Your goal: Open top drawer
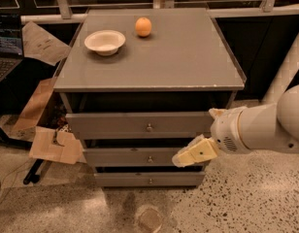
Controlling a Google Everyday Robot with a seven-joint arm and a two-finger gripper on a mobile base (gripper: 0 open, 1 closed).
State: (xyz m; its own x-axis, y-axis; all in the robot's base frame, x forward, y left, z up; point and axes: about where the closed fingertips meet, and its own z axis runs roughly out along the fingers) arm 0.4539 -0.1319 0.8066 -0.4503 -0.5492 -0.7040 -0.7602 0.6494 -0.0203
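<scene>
The top drawer [140,125] is sitting directly under the grey cabinet top [188,67], its small round knob [149,127] showing at the centre of the front; the drawer is looking shut or very nearly so, with a dark gap above its upper edge. The gripper [193,153] is hanging at about four o'clock from that knob, near but apart from it, in front of the right end of the middle drawer [125,157]; it is spread; it is holding nothing that I can make out.

The step in hand is, I am judging, the approach to the knob; doing it well is meaning travel toward ten o'clock until the tip is level with the knob, not the lower one, then closing squarely around it and drawing straight out toward the camera; a skewed pull is risking a slip off so small a knob, or a jammed box.

On the cabinet top a white bowl [105,41] is sitting at eleven o'clock and an orange [143,26] at twelve; a smooth pull is keeping the orange from rolling.
</scene>
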